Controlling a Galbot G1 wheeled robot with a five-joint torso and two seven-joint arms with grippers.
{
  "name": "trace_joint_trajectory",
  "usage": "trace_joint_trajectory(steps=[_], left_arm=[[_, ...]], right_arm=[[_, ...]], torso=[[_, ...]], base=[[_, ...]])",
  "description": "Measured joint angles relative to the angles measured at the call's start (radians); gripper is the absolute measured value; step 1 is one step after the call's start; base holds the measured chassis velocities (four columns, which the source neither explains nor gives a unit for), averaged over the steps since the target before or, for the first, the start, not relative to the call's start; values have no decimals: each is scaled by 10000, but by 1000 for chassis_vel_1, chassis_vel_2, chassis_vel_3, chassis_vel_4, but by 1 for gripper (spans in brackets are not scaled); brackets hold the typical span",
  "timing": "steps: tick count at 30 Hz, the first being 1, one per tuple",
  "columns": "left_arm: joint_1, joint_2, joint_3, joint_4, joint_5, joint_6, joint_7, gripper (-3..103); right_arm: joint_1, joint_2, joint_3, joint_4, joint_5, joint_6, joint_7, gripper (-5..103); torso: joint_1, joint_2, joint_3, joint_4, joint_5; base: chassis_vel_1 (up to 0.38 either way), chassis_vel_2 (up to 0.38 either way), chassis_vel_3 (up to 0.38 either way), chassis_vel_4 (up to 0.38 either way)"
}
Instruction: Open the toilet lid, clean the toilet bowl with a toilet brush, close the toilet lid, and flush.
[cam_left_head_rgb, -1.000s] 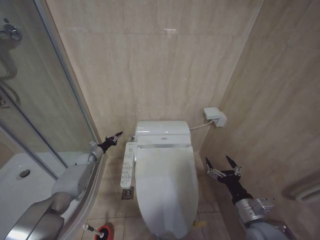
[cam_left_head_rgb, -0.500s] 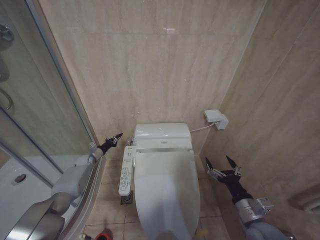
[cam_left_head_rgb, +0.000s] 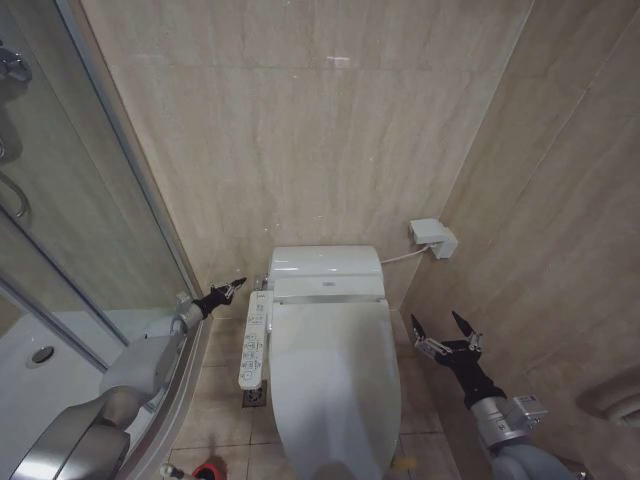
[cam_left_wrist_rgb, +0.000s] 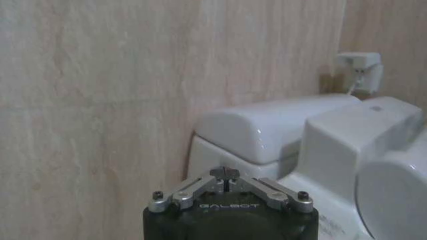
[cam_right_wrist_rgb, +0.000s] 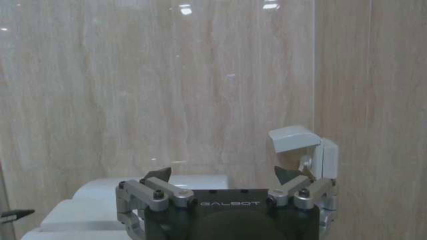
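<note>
Beige marble-look tiles line the back wall (cam_left_head_rgb: 300, 130) and the floor. At about 8 o'clock in the head view the left hand (cam_left_head_rgb: 230, 288) hovers with its fingers together, near the toilet's side control panel (cam_left_head_rgb: 256, 335). At 4 o'clock the right hand (cam_left_head_rgb: 446, 329) hangs with fingers spread apart, empty, beside the toilet. Between them the toilet lid (cam_left_head_rgb: 335, 385) lies shut over the bowl, long axis running from 12 to 6 o'clock, hinge toward the cistern (cam_left_head_rgb: 325, 265). Just the red base and the pale handle end of the toilet brush (cam_left_head_rgb: 208, 470) show on the floor at 7 o'clock.
</note>
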Motion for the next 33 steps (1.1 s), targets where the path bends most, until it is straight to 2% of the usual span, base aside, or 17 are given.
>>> trace_joint_trajectory(steps=[12,33], left_arm=[[-688,-478,-539,1358,790,-365,392,0],[-1225,-910,-477,2388,1110,-319,321,0]], right_arm=[[0,1,0,0,0,0,0,100],[0,0,0,0,0,0,0,100]], torso=[[1,0,0,-1,1],[1,0,0,-1,0]], base=[[0,0,0,0],[0,0,0,0]])
